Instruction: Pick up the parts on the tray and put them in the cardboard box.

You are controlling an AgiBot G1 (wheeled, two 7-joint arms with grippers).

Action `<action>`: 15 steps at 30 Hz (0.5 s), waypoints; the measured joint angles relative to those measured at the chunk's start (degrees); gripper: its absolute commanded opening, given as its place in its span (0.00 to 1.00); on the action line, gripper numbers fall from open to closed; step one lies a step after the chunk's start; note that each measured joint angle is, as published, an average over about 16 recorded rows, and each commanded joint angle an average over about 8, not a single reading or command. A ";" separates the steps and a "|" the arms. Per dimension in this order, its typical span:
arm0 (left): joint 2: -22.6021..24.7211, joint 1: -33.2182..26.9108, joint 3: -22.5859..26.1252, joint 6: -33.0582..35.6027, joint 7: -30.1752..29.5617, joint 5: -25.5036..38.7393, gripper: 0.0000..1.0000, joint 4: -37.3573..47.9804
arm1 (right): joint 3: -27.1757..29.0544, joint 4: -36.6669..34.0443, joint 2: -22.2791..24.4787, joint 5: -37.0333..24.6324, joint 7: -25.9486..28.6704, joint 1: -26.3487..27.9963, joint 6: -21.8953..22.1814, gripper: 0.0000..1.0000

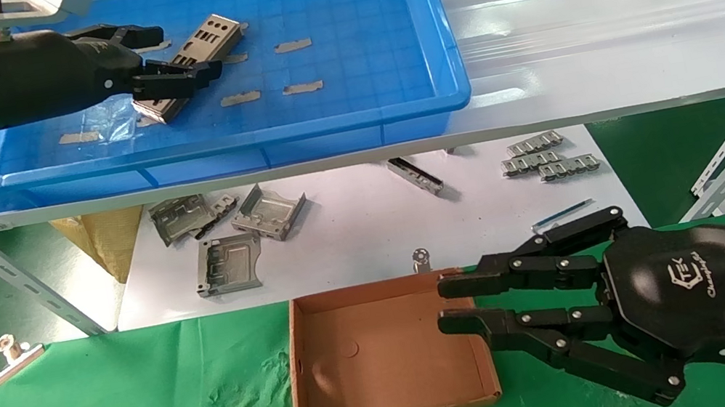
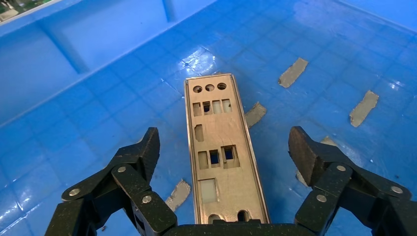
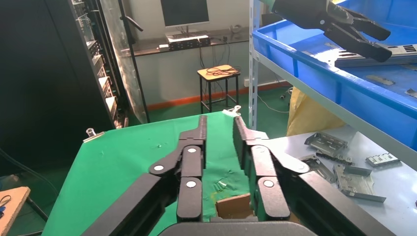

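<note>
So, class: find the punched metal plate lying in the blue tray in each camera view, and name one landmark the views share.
Head view: the plate lies upper left, under the left gripper.
Left wrist view: it fills the centre, between the open fingers.
Right wrist view: the plate shows edge-on at upper right.
Shared landmark: the blue tray.

bare tray (image 1: 352,98) floor lies right of the part (image 1: 192,66); cardboard box (image 1: 387,350) interior partly hidden by the right gripper.
</note>
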 measured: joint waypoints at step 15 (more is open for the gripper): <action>0.56 0.28 -0.51 -0.42 1.29 -0.73 0.00 1.32 | 0.00 0.00 0.00 0.00 0.00 0.00 0.00 1.00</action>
